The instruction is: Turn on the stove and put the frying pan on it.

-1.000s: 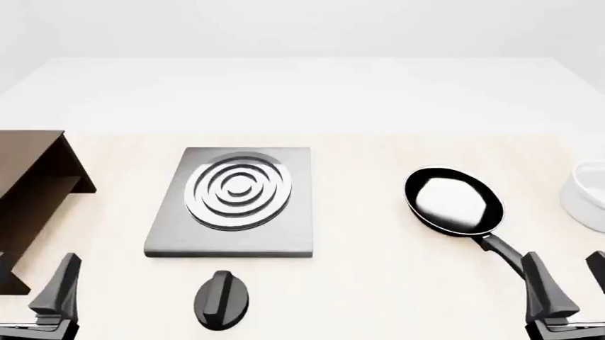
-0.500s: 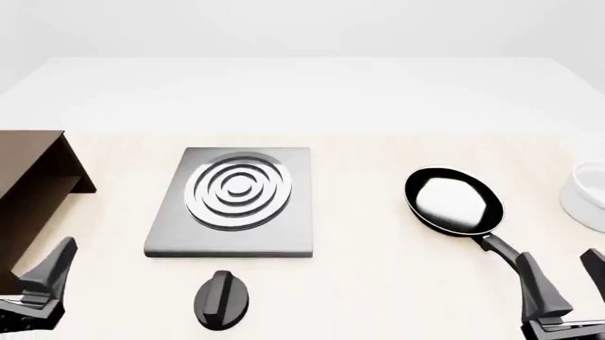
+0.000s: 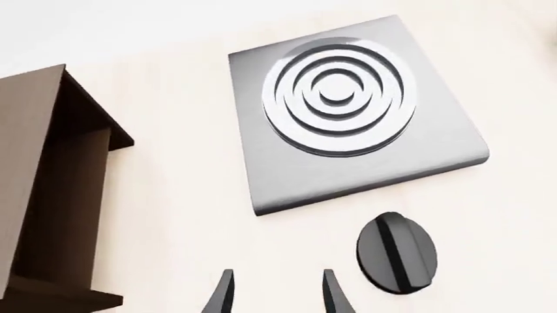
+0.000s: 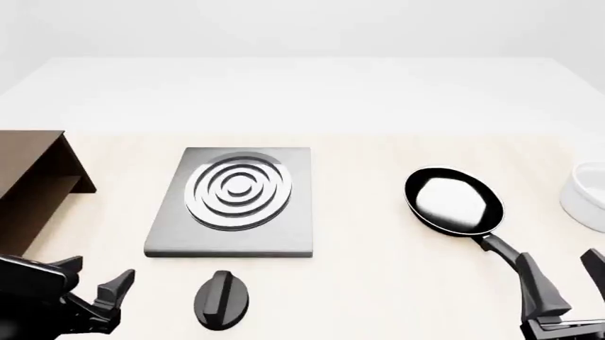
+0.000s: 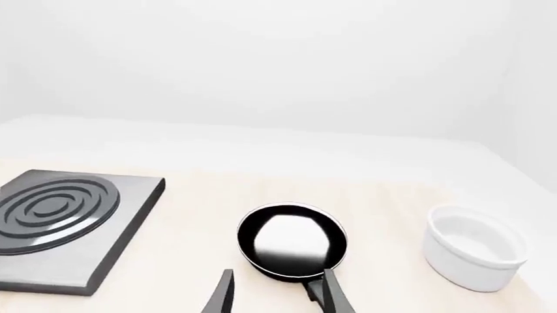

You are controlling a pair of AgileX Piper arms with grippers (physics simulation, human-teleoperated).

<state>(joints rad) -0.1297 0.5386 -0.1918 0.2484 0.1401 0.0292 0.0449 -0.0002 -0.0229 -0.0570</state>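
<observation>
Pale wood-look table (image 4: 378, 283), white toward the far edge. On it: stove (image 4: 234, 241) left of centre (flat grey slab, ringed burner), knob (image 4: 222, 299) lying separately just in front of it, cabinet (image 4: 33, 188) at the left edge, pan (image 4: 454, 200) right of centre with handle pointing to the near side, bowl (image 4: 586, 195) at the right edge (partly cropped).

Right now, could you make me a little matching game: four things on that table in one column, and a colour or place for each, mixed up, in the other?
Things:
1. stove
2. frying pan
3. knob
4. bowl

Descriptions:
A. white, at the far right edge
B. grey slab with silver rings
C. round and black, just in front of the slab
D. black with a pale inside and a long handle

Pairs: 1-B, 2-D, 3-C, 4-A
</observation>
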